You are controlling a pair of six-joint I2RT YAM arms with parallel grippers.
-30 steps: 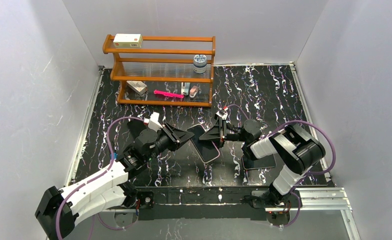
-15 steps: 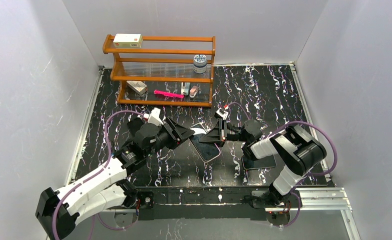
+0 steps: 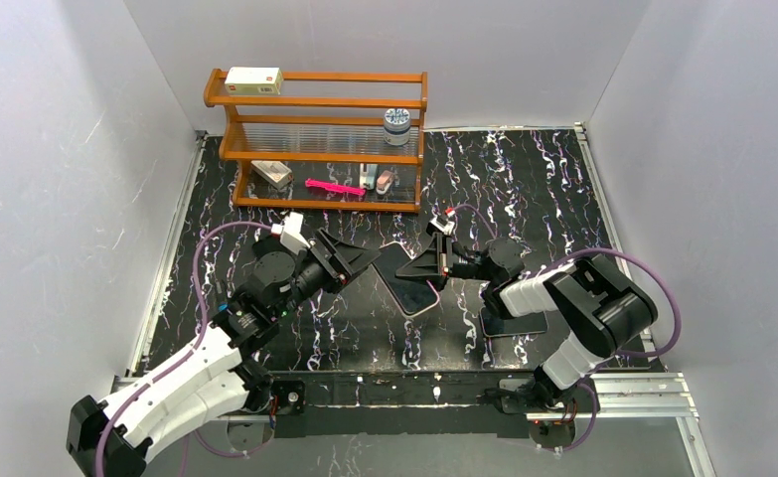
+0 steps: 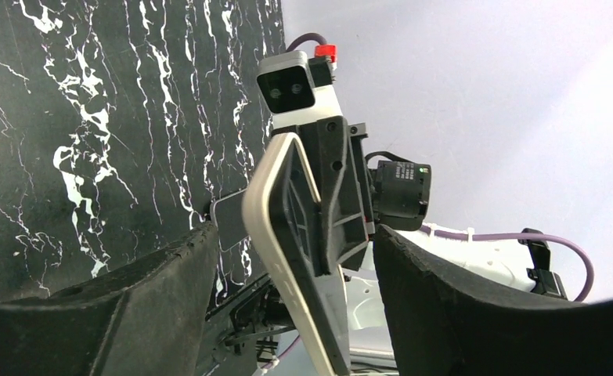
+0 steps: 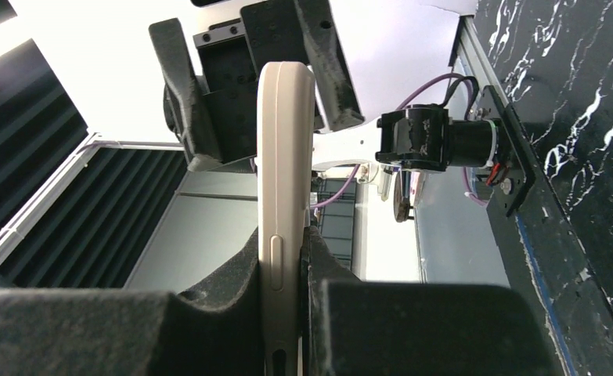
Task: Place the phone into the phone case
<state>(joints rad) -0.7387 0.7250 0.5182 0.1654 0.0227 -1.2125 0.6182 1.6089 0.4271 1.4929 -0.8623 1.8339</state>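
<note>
The phone (image 3: pixel 404 281), with a dark glossy face and a pale edge, is held off the table at the middle. My right gripper (image 3: pixel 429 268) is shut on its two faces. In the right wrist view the phone (image 5: pixel 285 157) stands edge-on between the pads of that gripper (image 5: pixel 287 243). My left gripper (image 3: pixel 363 260) is open. In the left wrist view the phone's end (image 4: pixel 272 227) sits between the spread fingers of the left gripper (image 4: pixel 293 235), with gaps on both sides. A flat dark rectangle with a thin pale rim, seemingly another phone, lies on the table under my right forearm. It also shows in the left wrist view (image 4: pixel 228 223).
A wooden shelf rack (image 3: pixel 315 139) stands at the back left, holding a white box (image 3: pixel 253 79), a jar (image 3: pixel 396 125) and a pink item (image 3: pixel 333 187). White walls close in the black marbled table (image 3: pixel 524 179). A metal rail (image 3: pixel 623 388) runs along the front.
My left arm has drawn back to the left, taking its open gripper a little off the phone's end. The right gripper and the phone have hardly moved.
</note>
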